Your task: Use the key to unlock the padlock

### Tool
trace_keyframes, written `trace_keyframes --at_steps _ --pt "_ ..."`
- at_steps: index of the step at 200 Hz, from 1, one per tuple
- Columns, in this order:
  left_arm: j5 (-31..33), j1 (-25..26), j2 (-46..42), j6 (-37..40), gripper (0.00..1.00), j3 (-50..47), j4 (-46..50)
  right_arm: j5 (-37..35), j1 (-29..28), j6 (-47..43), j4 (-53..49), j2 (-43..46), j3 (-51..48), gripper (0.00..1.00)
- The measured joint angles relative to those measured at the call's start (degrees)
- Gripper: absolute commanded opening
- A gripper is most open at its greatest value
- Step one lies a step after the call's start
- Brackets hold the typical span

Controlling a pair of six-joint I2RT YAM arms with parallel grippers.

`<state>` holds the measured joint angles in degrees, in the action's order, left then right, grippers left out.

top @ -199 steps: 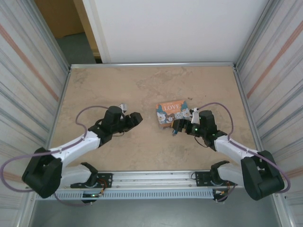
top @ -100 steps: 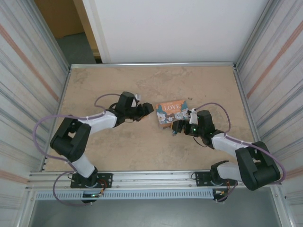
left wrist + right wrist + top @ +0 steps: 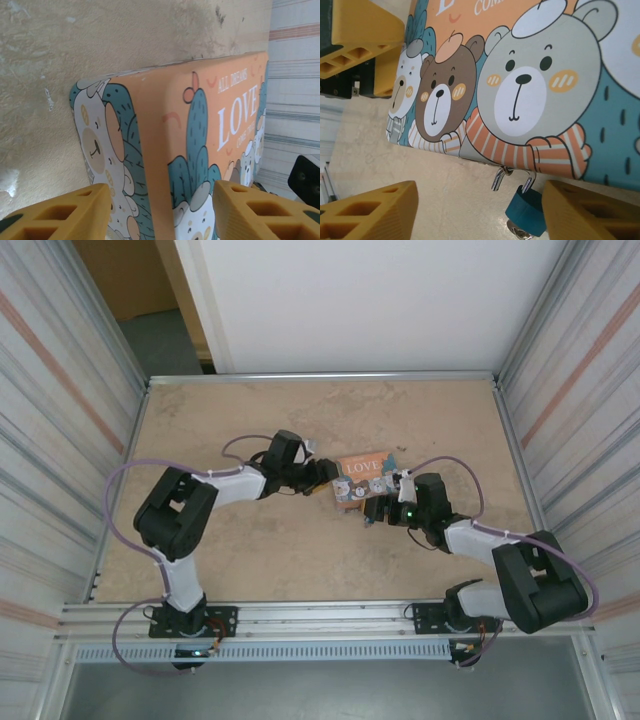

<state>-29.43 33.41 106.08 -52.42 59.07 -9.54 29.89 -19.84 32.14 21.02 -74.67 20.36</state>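
- Your left arm (image 3: pixel 235 483) and right arm (image 3: pixel 470 537) share one build: white links between bulky black joint housings.
- A thin lilac cable (image 3: pixel 140 463) loops loose beside your left arm, and a second lilac cable (image 3: pixel 450 459) arches over the right.
- You have a small green light (image 3: pixel 409 508) glowing on the black right wrist casing.
- Your left fingers (image 3: pixel 55 212) are yellow-orange blocks with rectangular hollows moulded in, and the right fingers (image 3: pixel 367 210) match.
- Your bases (image 3: pixel 190 625) are black.

The small padlock (image 3: pixel 526 212) had a teal body and silver shackle (image 3: pixel 499 178). It sat at the box's (image 3: pixel 530 90) 6 o'clock edge, shackle hooked there, at 4 o'clock from bench (image 3: pixel 250 420) centre.
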Motion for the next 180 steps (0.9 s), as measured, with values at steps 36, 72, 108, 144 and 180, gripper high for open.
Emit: trace_keyframes --at_steps 36,72,108,144,180 --pt "-0.1 0.0 0.7 0.1 0.51 0.7 1.0 0.2 0.0 -0.7 0.3 -1.9 0.0 0.53" --pt "-0.1 0.0 0.8 0.1 0.49 0.7 0.9 -0.5 0.0 -1.2 0.6 -3.3 0.0 0.46" --pt "0.0 0.1 0.8 0.1 0.48 0.7 0.8 -1.8 0.0 -1.2 2.2 -4.8 0.0 0.42" --pt "0.5 0.5 0.8 0.1 0.48 0.5 0.4 -2.7 0.0 -1.3 3.5 -5.7 0.0 0.37" --pt "0.6 0.5 0.8 0.1 0.48 0.4 0.2 -2.9 0.0 -1.4 4.5 -7.0 0.2 0.32"
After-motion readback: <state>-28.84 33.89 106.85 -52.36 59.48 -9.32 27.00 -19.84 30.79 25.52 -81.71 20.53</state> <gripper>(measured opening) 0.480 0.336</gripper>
